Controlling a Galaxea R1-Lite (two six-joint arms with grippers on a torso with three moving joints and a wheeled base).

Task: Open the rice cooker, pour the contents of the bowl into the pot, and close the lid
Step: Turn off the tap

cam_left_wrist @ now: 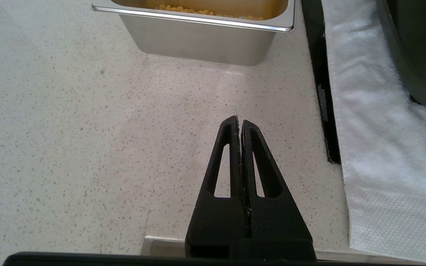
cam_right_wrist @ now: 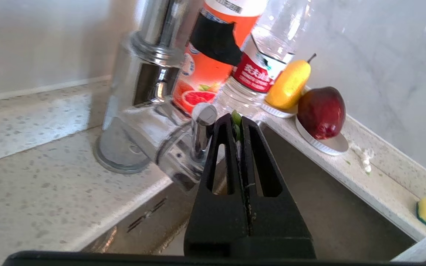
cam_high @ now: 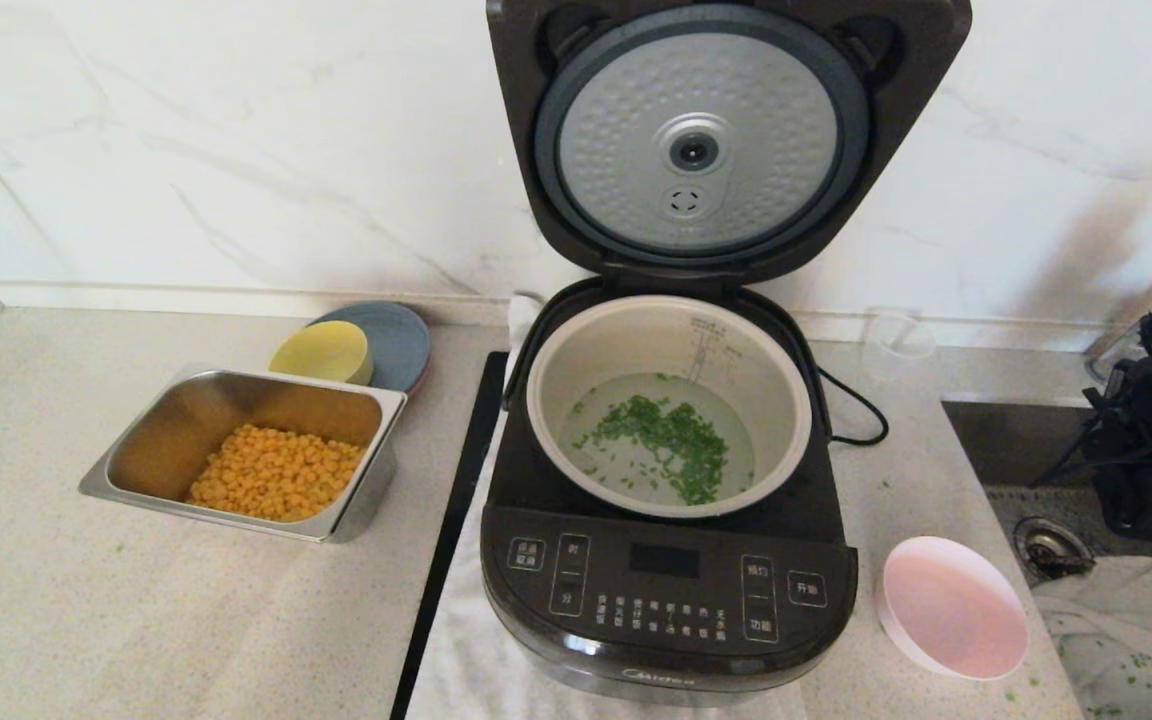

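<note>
The black rice cooker point(cam_high: 671, 590) stands at the centre with its lid point(cam_high: 701, 140) swung fully upright, dimpled silver inner plate facing me. In the grey-beige pot point(cam_high: 546, 400) the chopped green contents point(cam_high: 671, 435) float on a little water. The pink-white bowl point(cam_high: 954, 620) sits empty and upright on the counter, right of the cooker's front. My right arm point(cam_high: 1151, 420) hangs over the sink at far right; the right gripper point(cam_right_wrist: 238, 120) is shut, with a green scrap stuck between its tips. My left gripper point(cam_left_wrist: 239, 121) is shut and empty over bare counter near the steel tray.
A steel tray point(cam_high: 186, 410) of yellow corn point(cam_high: 276, 470) sits left of the cooker, with a yellow bowl point(cam_high: 321, 352) and a blue-grey plate point(cam_high: 401, 340) behind it. A white towel point(cam_left_wrist: 383, 147) lies under the cooker. Faucet point(cam_right_wrist: 142, 92), bottles point(cam_right_wrist: 205, 62) and fruit point(cam_right_wrist: 321, 112) border the sink.
</note>
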